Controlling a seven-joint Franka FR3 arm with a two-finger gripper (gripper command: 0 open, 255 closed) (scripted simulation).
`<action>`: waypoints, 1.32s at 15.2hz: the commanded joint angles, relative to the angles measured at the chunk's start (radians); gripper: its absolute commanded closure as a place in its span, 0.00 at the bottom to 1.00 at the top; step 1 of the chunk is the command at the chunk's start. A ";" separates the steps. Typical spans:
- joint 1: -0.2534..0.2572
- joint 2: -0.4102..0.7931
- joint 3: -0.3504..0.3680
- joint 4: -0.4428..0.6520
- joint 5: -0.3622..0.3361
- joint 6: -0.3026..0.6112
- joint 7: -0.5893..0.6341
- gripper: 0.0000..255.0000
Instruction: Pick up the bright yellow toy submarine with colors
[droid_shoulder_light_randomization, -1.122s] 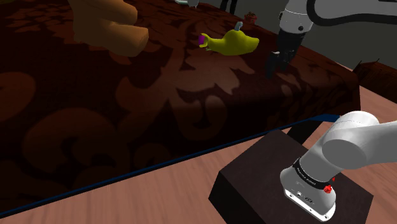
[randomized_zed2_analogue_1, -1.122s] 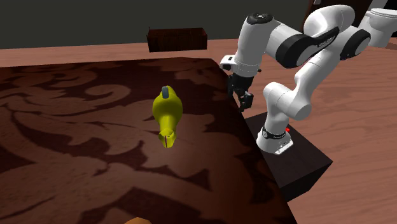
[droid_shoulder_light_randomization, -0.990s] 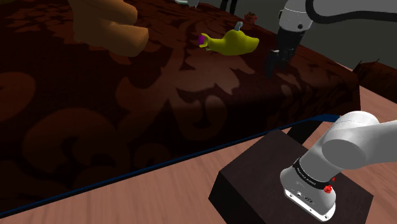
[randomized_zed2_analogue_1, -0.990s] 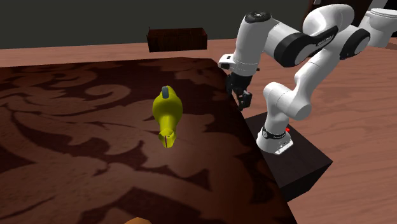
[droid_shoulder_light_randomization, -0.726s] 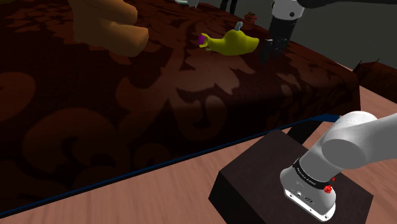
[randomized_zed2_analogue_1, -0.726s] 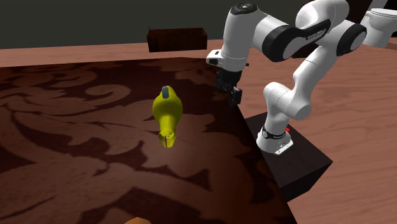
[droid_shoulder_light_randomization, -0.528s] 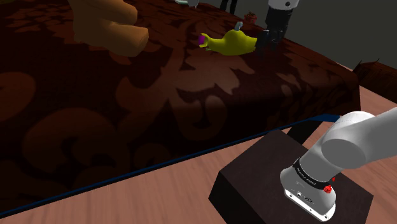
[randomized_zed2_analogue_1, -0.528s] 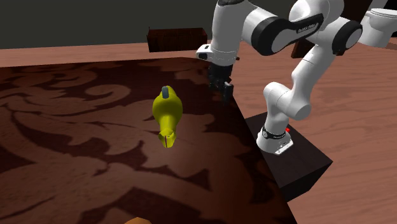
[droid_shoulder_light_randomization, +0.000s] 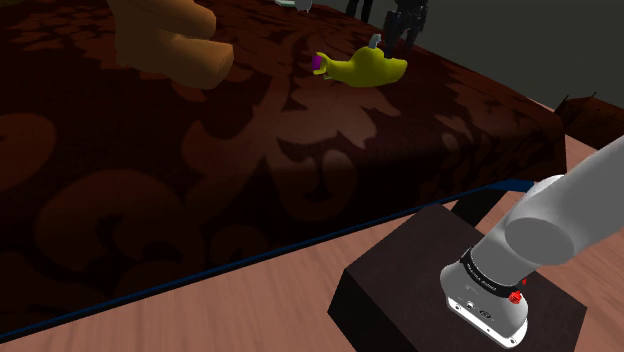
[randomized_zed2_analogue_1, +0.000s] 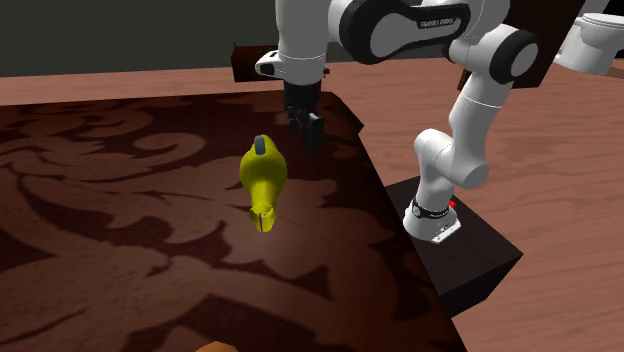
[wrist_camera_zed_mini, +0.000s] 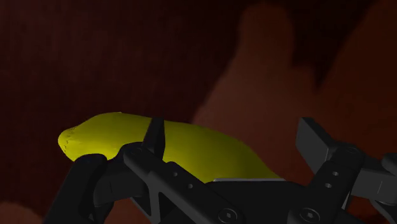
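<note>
Near the yellow submarine (randomized_zed2_analogue_1: 263, 178), the black hand (randomized_zed2_analogue_1: 311, 133) hovers, fingers spread apart, gripping nothing. In the wrist view its frame hides part of the submarine's hull.

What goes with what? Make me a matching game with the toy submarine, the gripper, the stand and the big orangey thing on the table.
1. toy submarine
2. gripper
3. stand
4. orangey thing

a. open, hanging over the table
b. on the wooden floor
c. at the shoulder view's upper left
d. bright yellow, lying on the table

Pairs: 1-d, 2-a, 3-b, 4-c
</note>
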 joint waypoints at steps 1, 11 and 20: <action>-0.003 0.079 -0.008 0.115 0.005 -0.038 -0.027 0.00; -0.023 0.406 -0.026 0.587 0.034 -0.189 -0.109 0.00; -0.021 0.363 -0.025 0.461 0.033 -0.107 -0.102 1.00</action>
